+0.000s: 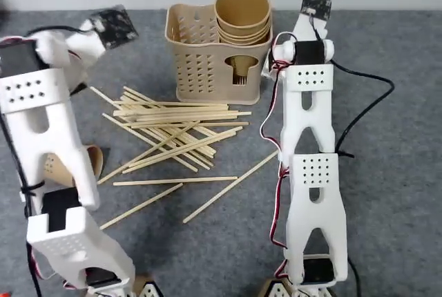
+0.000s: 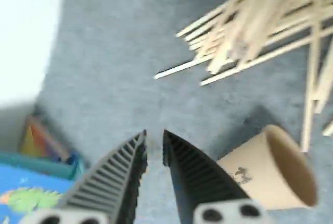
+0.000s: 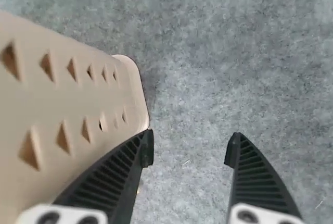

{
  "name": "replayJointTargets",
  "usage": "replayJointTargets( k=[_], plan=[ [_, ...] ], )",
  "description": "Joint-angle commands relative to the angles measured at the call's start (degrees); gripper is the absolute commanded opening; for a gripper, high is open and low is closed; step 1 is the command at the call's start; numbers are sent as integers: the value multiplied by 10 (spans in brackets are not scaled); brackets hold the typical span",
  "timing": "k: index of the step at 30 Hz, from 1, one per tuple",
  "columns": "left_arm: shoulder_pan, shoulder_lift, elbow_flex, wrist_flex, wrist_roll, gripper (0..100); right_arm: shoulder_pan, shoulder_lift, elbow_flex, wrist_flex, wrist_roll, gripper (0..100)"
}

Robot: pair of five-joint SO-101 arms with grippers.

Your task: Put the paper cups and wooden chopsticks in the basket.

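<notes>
Already in: a stack of cups, with chopsticks still on the mat

A stack of paper cups (image 1: pixel 242 14) stands in the basket (image 1: pixel 200 69), at the end nearer the right arm. 1 loose cup (image 2: pixel 270 169) lies on its side on the grey mat (image 1: pixel 394 193), just beside the left gripper (image 2: pixel 154 138). That claw is almost closed, with nothing between its jaws. Wooden chopsticks (image 1: pixel 173 128) lie heaped on the mat in front of the basket. The right gripper (image 3: pixel 190 148) hangs spread wide and empty, 1 finger just beside the basket's outer wall.
</notes>
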Motion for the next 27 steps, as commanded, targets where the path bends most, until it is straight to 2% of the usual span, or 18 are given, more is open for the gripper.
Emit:
replayJointTargets(
  k=[1,4,10,14,18,20,24,27],
  plan=[
    [-13,-30,-29,11,94,51,5,-9,-23,15,-5,245],
    [-29,-60,40,13,200,51,5,-9,-23,15,-5,245],
    [-100,-211,323,13,217,50,6,-8,-23,15,-5,245],
    [-133,-346,502,10,180,32,3,-8,-23,15,-5,245],
    [-112,-421,576,4,79,26,1,-8,-23,15,-5,245],
    [-97,-424,595,-23,56,34,0,-8,-23,15,-5,245],
    [-70,-424,633,-84,36,121,1,-8,-23,15,-5,245],
    [-68,-425,654,-89,25,193,2,-8,-23,15,-5,245]
  ],
)
